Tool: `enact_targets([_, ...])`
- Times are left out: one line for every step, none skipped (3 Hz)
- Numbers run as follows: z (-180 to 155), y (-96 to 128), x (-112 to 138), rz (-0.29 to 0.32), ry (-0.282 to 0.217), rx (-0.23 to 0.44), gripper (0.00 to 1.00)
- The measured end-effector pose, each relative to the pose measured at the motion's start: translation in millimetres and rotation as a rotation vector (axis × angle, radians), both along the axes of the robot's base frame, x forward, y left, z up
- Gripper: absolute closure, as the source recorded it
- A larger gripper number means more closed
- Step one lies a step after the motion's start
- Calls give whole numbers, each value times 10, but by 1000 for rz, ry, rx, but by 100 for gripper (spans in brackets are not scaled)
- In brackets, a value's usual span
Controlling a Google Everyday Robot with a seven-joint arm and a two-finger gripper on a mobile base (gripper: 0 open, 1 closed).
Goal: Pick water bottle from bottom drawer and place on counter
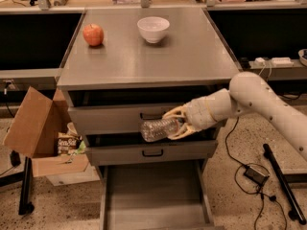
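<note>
Camera view: the water bottle (158,129) hangs sideways before the top drawer (110,120), its 3 o'clock end clamped in the gripper (173,124). At 6 o'clock the bottom drawer (153,193) stands pulled out. Above, the table (192,56) has a bare front edge; the apple (93,34) and bowl (153,28) sit toward 12 o'clock.

A lab: cabled workbenches (29,74), a steel drawer cabinet (108,121), the tool (171,124) before it.
</note>
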State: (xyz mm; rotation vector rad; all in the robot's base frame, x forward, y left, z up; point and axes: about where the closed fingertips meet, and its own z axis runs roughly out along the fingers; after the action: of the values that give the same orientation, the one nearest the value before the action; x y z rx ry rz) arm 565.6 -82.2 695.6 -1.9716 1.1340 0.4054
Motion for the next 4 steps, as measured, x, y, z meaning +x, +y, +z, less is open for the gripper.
enact_targets([587,13,-59,-2,-86,-6,100])
enact_targets([630,21,-65,-1,-93,-10,100])
enact_targets([921,61,15,-24,-84,-30,100])
enact_targets([1510,149,76,-62,-89,-97,100])
